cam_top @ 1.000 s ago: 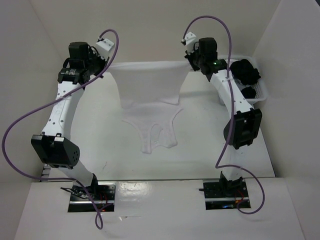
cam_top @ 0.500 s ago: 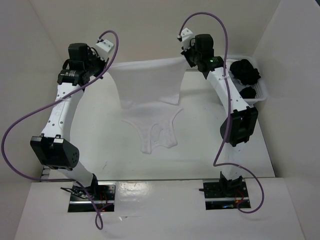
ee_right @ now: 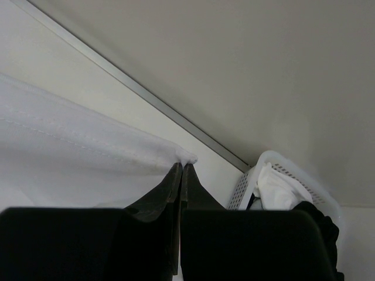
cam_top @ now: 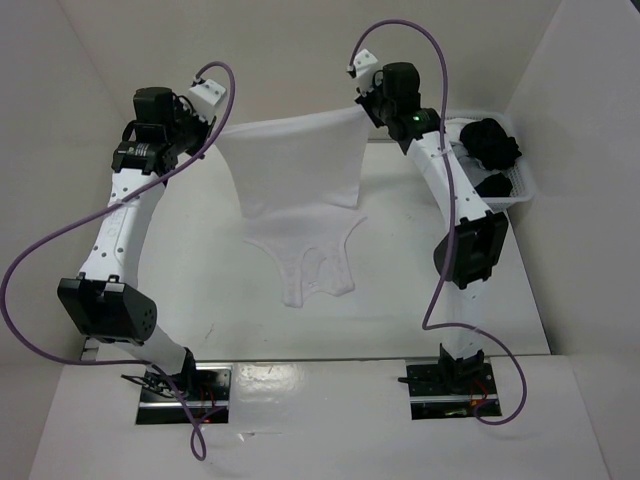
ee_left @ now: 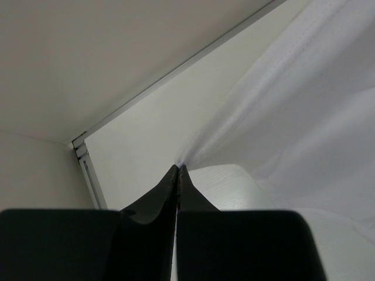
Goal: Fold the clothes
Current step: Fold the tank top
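Observation:
The clothes (cam_top: pixel 298 170), a thin white tank-top-like garment, hang stretched between both grippers at the far end of the table. Its lower end with the shoulder straps lies crumpled on the table. My left gripper (cam_top: pixel 213 132) is shut on the garment's left corner; the left wrist view shows fabric (ee_left: pixel 293 105) pulled taut from the pinched fingertips (ee_left: pixel 177 168). My right gripper (cam_top: pixel 362 104) is shut on the right corner, held about as high as the left. In the right wrist view the hem (ee_right: pixel 88 140) runs leftward from the closed fingertips (ee_right: pixel 181 165).
A white lattice basket (cam_top: pixel 524 188) with dark and white garments stands at the back right, close beside the right arm; it shows too in the right wrist view as the basket (ee_right: pixel 275 161). White walls enclose the table on three sides.
The right gripper has risen and moved back and slightly left with its corner, slanting the top hem back to the right. The left gripper barely moved.

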Controlling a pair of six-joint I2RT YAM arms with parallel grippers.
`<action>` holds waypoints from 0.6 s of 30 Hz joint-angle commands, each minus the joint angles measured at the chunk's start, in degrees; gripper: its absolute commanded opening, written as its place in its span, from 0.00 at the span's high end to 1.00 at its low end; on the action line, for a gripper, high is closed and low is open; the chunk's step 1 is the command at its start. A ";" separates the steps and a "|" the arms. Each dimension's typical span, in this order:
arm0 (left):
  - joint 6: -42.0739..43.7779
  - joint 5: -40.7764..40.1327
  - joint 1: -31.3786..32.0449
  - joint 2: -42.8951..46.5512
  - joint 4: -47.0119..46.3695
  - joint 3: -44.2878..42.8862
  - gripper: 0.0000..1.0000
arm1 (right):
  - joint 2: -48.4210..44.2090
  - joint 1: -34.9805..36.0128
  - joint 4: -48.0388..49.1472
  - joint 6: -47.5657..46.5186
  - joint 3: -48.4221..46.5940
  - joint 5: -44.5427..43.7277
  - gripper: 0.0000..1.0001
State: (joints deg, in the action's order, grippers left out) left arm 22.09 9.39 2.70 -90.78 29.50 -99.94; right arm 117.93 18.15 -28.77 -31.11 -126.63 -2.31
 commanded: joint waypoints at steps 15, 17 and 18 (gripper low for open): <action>-0.47 0.19 -0.41 4.39 -1.99 2.38 1.00 | 4.77 2.24 -1.19 -2.11 -8.01 -1.91 1.00; -0.47 0.19 -0.41 4.39 -1.99 2.38 1.00 | 5.38 2.24 -2.42 -1.58 -9.41 -1.13 1.00; -0.47 0.19 -0.41 4.39 -1.99 2.38 1.00 | 5.38 2.24 -3.64 -0.97 -9.43 -1.12 1.00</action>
State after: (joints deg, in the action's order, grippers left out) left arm 22.13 9.41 2.70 -88.92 29.52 -97.47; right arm 123.11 20.03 -30.76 -32.67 -132.18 -3.36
